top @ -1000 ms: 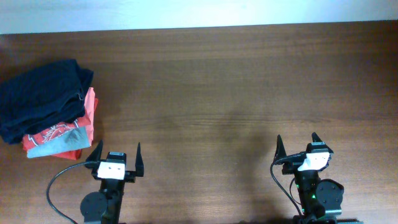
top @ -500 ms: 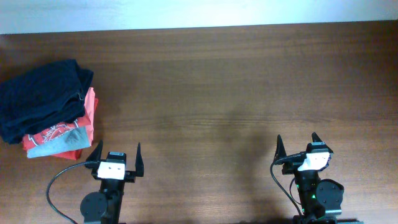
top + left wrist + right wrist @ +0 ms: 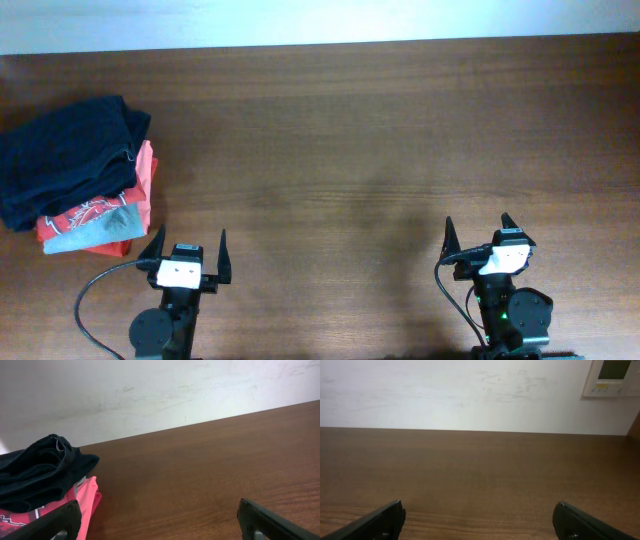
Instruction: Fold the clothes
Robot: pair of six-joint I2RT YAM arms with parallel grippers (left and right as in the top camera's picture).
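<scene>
A stack of folded clothes lies at the table's left edge: a dark navy garment (image 3: 68, 155) on top, a coral-red one (image 3: 146, 170) under it, and a grey piece (image 3: 95, 232) at the front. The navy garment (image 3: 40, 470) and the pink-red one (image 3: 85, 502) also show in the left wrist view. My left gripper (image 3: 186, 243) is open and empty, just right of the stack's front corner. My right gripper (image 3: 479, 228) is open and empty at the front right, far from the clothes.
The brown wooden table (image 3: 380, 140) spreads across the view. A white wall (image 3: 470, 390) stands behind its far edge, with a wall control panel (image 3: 612, 377) at the right.
</scene>
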